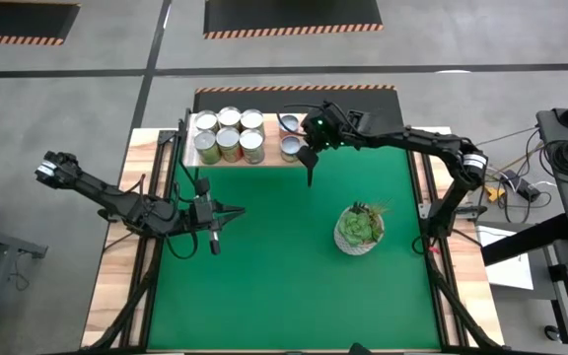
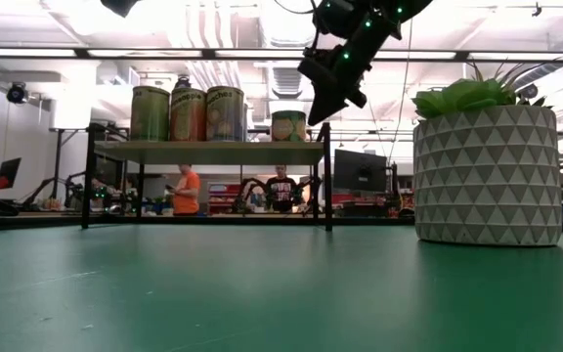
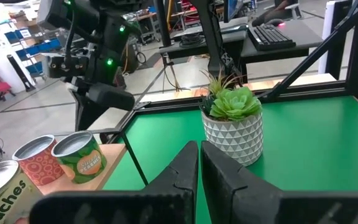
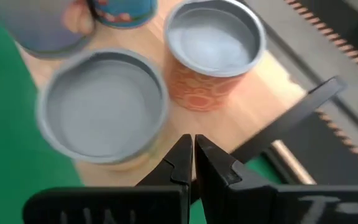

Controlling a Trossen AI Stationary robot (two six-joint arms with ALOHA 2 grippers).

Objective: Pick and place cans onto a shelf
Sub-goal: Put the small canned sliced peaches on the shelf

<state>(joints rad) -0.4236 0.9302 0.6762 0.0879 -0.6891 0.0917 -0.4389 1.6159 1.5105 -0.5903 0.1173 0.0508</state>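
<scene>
Silvery-topped cans (image 1: 229, 134) stand in a tight block of six on the left part of the shelf (image 1: 269, 161), with two more (image 1: 291, 136) set apart nearer its right end; as far as the high view shows, all eight are already on the light-wood board and none lies on the green mat (image 1: 294, 266). Just beside that right-hand pair hangs the right tool (image 1: 310, 170), at the shelf's front edge, its fingers pressed together and holding nothing; its wrist view looks down at a slant on the two can tops with the closed tips over the board's edge. Risk, as I judge it, lies mainly here: a sideways or downward move of this arm so near the pair could nudge a can off the board or topple it into its neighbour, and the thin black legs might let the shelf shift if it is bumped. A white pot (image 1: 359, 230) holding a leafy plant sits on the mat well apart from the shelf, so it seems safe unless the right arm sweeps back low. Left tool (image 1: 215, 242) waits over the mat's left side, also closed and empty, pointing across the surface.
</scene>
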